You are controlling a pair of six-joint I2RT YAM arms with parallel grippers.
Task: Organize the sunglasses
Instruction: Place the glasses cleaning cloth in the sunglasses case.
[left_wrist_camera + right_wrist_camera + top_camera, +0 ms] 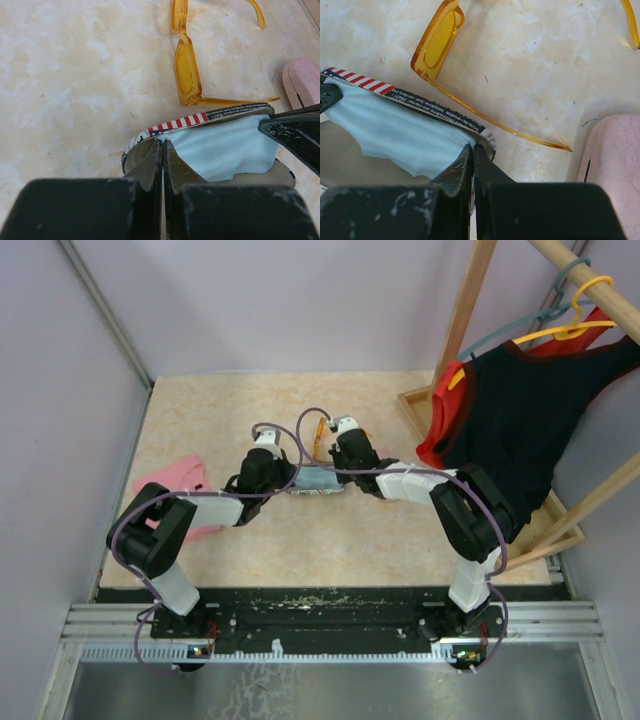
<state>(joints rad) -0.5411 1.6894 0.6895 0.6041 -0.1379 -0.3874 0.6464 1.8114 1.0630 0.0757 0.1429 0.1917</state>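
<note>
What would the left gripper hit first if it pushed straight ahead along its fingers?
The printed case: the shut left gripper is already at its striped rim. Past that, bare tabletop, then the orange sunglasses lying slightly right of the line; depth is hard to judge.

Pose: left arm (160,530) and right arm (470,510) both reach forward from their bases, elbows bent outward, forearms angling inward so the wrists sit close together, tips facing each other. State: left hand (163,147) has its fingers pressed flat together, only a hairline seam showing; right hand (472,150) is likewise closed tight and pitched downward.
</note>
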